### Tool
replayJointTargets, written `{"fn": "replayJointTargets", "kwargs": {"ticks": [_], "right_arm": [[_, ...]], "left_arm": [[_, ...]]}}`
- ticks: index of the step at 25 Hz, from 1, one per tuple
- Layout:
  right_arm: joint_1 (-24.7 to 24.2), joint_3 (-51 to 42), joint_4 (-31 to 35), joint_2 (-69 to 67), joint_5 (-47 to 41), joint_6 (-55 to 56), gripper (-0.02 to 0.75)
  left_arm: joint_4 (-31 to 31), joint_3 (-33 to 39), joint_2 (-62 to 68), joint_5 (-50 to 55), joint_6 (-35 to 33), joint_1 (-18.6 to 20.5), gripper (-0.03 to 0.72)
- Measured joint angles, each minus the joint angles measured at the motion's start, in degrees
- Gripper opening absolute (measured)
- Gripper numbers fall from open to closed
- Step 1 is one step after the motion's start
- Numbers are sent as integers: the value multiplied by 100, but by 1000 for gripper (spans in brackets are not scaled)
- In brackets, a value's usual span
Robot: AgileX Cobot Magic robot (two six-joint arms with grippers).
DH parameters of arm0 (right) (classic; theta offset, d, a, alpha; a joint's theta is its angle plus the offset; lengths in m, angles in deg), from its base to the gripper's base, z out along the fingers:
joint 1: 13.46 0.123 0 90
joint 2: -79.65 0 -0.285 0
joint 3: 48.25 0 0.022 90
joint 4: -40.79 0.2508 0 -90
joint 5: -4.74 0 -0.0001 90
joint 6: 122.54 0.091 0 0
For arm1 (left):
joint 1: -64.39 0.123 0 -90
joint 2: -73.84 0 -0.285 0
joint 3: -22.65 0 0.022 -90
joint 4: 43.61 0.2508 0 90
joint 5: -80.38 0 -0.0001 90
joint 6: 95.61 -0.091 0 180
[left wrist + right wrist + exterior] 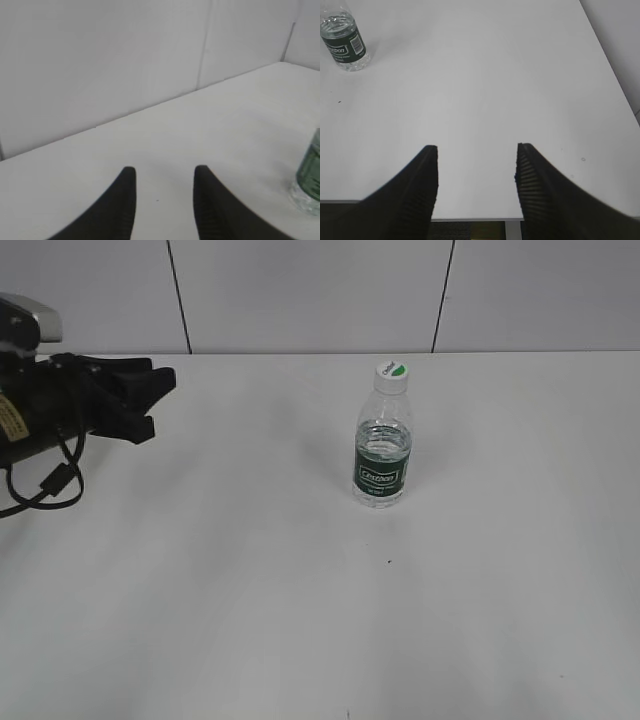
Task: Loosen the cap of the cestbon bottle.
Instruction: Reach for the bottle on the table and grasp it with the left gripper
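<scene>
The cestbon bottle [382, 445] stands upright on the white table, right of centre, clear with a dark green label. Its white cap [391, 374] with a green mark sits on top. My left gripper [150, 400] is open and empty at the far left, well apart from the bottle. In the left wrist view its jaws [165, 172] are spread and the bottle's lower part [310, 175] shows at the right edge. My right gripper [477, 150] is open and empty over the table's near edge; the bottle [344, 42] is far off at upper left. The right arm is out of the exterior view.
The white table [300, 590] meets a pale panelled wall [300, 290] at the back. The table's front edge [470, 219] shows in the right wrist view, with its right edge along a wall.
</scene>
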Motion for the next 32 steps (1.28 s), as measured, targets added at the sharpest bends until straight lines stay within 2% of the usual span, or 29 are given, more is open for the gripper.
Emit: {"fn": "replayJointTargets", "kwargs": {"ticks": [5,8,20,23,27,29,32], "right_arm": [[0,0,0,0,0,0,389],[0,0,0,0,0,0,389],[0,0,0,0,0,0,389],[0,0,0,0,0,0,389],[0,0,0,0,0,0,389],[0,0,0,0,0,0,389],[0,0,0,0,0,0,389]], "left_arm": [[1520,-825,675,-224,554,0,244],[2003,-1104,923,-461,700,0,244],[1913,-1153,1049,-559,725,-12,262],[1913,-1159,1054,-507,708,-17,359],[1864,-1245,1115,-502,698,-69,578],[1828,-1310,1200,-442,698,-119,622],[1789,-1438,1333,-196,698,-248,636]]}}
